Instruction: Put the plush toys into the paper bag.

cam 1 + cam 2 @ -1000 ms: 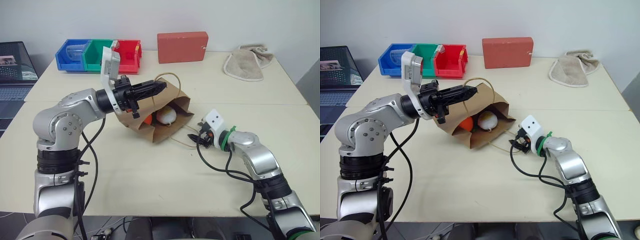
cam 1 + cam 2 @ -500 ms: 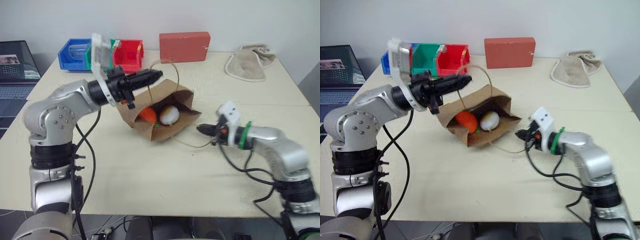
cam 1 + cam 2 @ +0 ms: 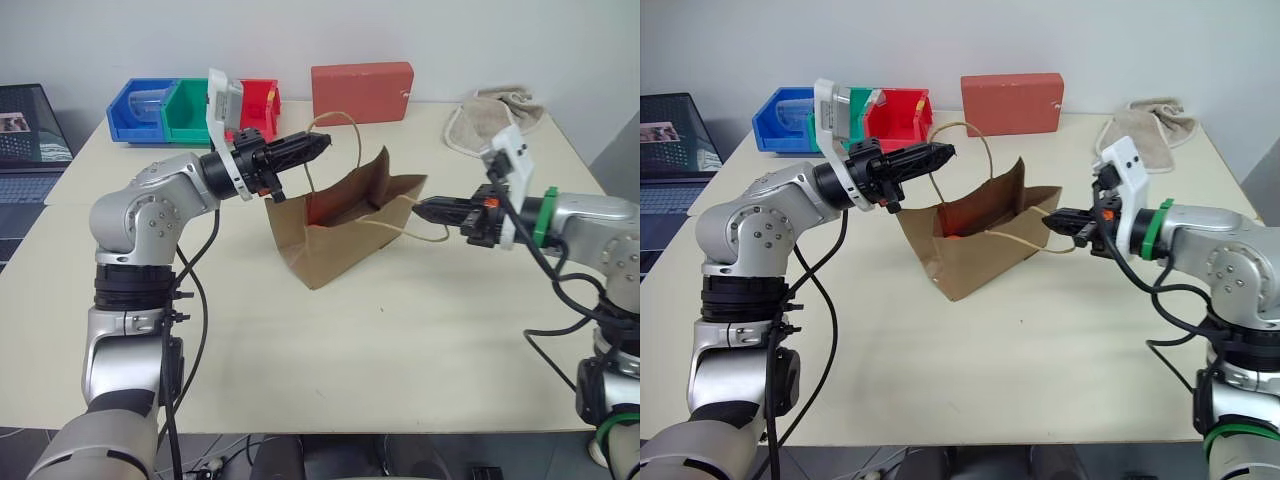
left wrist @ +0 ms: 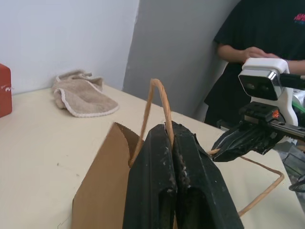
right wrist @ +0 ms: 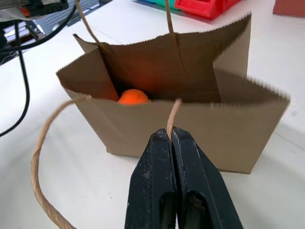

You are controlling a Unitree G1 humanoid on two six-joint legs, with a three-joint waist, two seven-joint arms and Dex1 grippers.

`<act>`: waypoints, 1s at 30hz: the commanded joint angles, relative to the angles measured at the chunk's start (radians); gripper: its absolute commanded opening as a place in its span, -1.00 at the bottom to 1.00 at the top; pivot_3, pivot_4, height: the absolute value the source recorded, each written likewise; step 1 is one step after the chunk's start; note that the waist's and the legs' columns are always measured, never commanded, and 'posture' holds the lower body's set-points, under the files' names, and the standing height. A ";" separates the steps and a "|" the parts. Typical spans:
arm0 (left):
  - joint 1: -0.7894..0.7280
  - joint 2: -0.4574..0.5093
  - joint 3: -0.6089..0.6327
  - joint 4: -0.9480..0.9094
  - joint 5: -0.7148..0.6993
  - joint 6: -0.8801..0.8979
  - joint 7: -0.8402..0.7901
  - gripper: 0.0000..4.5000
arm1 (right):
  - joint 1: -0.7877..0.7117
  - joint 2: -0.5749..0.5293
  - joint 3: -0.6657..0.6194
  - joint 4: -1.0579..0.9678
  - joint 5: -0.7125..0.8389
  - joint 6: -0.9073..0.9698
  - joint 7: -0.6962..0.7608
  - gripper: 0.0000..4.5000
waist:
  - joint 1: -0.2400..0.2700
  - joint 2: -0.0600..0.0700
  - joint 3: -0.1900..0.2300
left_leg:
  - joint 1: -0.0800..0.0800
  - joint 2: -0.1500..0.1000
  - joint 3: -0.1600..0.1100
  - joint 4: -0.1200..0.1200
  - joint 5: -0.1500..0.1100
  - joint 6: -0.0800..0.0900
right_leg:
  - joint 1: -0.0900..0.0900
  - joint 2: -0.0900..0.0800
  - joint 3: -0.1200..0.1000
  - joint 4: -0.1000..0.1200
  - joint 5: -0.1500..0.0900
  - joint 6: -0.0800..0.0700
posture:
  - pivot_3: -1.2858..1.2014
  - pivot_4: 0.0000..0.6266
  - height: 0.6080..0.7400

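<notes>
Brown paper bag (image 3: 340, 235) stands upright; left end effector (image 3: 318, 145) and right end effector (image 3: 422, 208) each clamp 1 handle.

Brown paper bag (image 3: 340, 235), orange toy (image 5: 133, 97) inside, red box (image 3: 362, 92), beige towel (image 3: 492, 121)

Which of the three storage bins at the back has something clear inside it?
The blue bin, the one at the end nearest the laptop. A clear container sits inside it, unlike the green bin and red bin.
</notes>
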 commanded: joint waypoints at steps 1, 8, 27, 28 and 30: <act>-0.047 0.033 0.020 0.032 0.042 -0.041 -0.023 -0.82 | -0.077 0.027 -0.057 0.002 0.016 -0.003 -0.065 -0.72 | -0.001 0.000 0.000 | 0.000 0.000 0.000 0.000 0.000 0.000 | 0.000 0.000 0.000 0.000 0.000 0.000 | 0.03 -0.52 1.00; -0.041 0.123 0.041 0.058 0.090 -0.078 -0.089 0.08 | -0.196 -0.026 -0.127 0.033 0.067 -0.003 -0.071 0.39 | -0.001 0.001 0.000 | -0.001 0.000 0.001 -0.003 0.000 0.000 | -0.003 0.000 0.000 0.001 0.000 -0.001 | 0.03 -0.52 1.00; 0.263 0.162 0.008 -0.060 0.112 -0.081 -0.193 0.95 | 0.175 -0.317 -0.010 -0.255 0.106 -0.407 0.301 1.00 | 0.004 0.001 0.000 | 0.000 0.002 0.002 -0.010 0.000 0.000 | -0.001 0.000 -0.001 -0.008 -0.001 -0.002 | 0.03 -0.52 1.00; 0.264 0.155 -0.001 -0.053 0.123 -0.094 -0.195 0.95 | 0.177 -0.322 -0.008 -0.262 0.116 -0.403 0.300 1.00 | 0.006 0.001 0.001 | 0.000 0.002 0.001 -0.009 0.000 0.000 | -0.001 0.000 -0.001 -0.008 -0.001 -0.002 | 0.03 -0.52 1.00; 0.265 0.150 -0.009 -0.045 0.137 -0.109 -0.200 0.95 | 0.180 -0.329 -0.006 -0.266 0.128 -0.401 0.294 1.00 | 0.006 0.001 0.001 | 0.000 0.002 0.001 -0.009 0.000 0.000 | -0.001 0.000 -0.001 -0.008 -0.001 -0.002 | 0.03 -0.52 1.00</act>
